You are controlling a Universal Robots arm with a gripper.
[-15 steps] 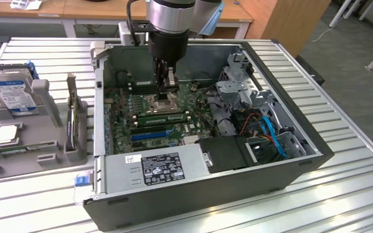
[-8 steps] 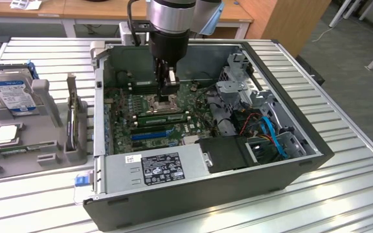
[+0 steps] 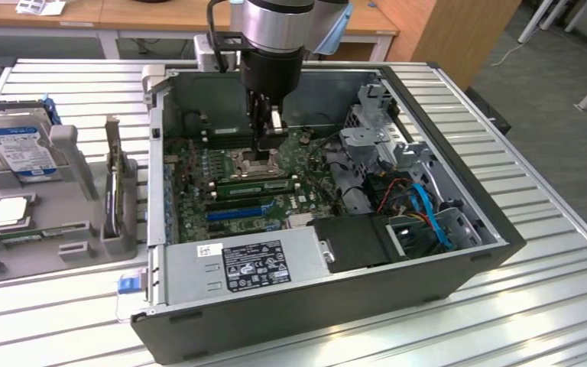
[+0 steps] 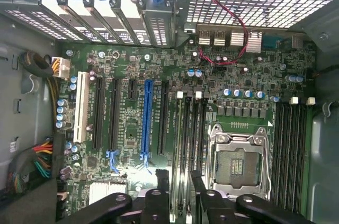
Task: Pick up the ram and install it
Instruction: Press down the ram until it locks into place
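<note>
green ram (image 3: 257, 186) in slot, cpu socket (image 4: 237, 167) beside, end effector (image 4: 178, 180) parted above

The ram (image 3: 257, 184), a long, narrow green stick, is seen set on its edge in a motherboard slot just beside the CPU socket (image 3: 256, 162), lying parallel to that socket's side.
</note>
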